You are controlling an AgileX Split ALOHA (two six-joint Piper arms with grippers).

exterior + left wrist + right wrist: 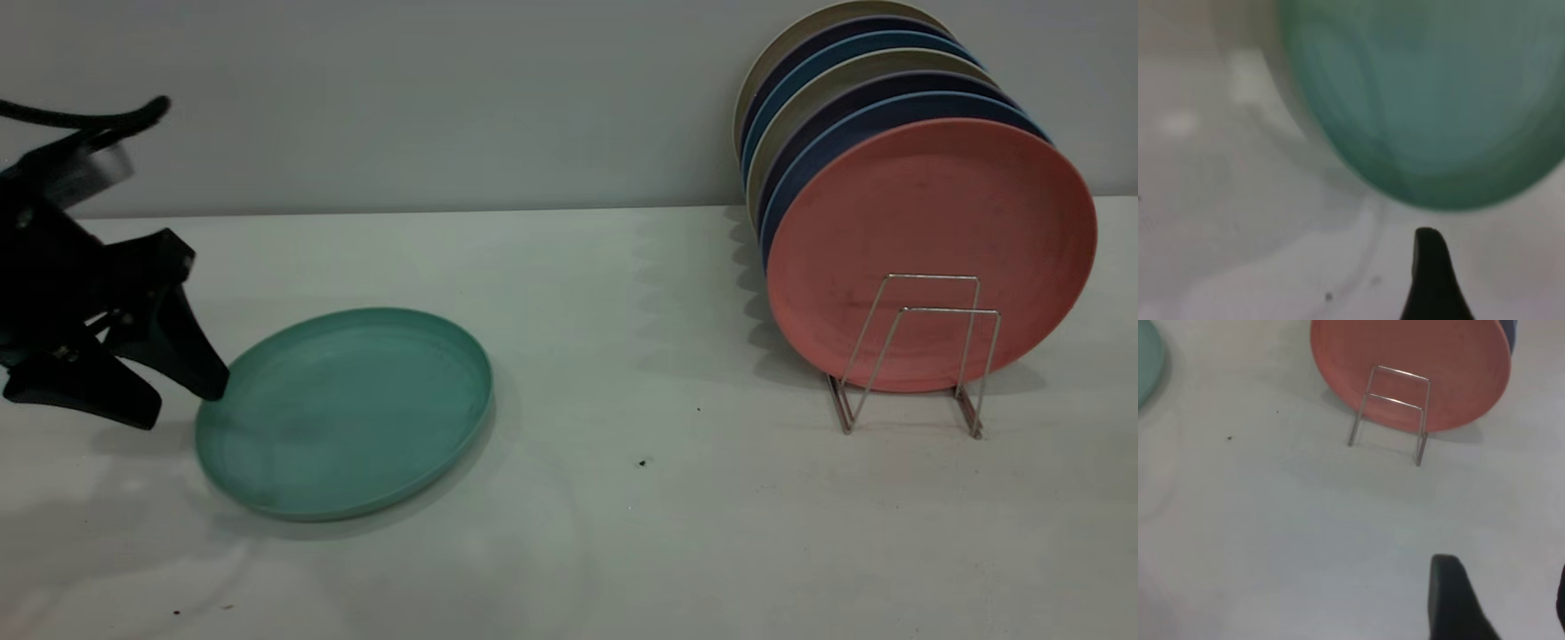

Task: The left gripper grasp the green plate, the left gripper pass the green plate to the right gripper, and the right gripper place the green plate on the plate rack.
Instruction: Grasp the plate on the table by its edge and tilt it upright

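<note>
White table [622,533] | green plate [347,413] flat | left gripper [182,396] fingers spread at its rim

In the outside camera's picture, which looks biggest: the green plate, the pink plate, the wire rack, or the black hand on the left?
1. Pink plate looks bigger than green plate; one stands, one lies flat.
2. Left hand: partly cut off at the edge, so unsure.
3. Plate rack: smallest.

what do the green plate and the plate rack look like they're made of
The green plate looks like matte plastic or a plant-fibre composite: flat, even teal with no glassy shine and faint scuff marks on its face. That stays a guess from looks alone. The plate rack looks like thin bare metal wire, silvery and slightly shiny, bent into squared loops.
</note>
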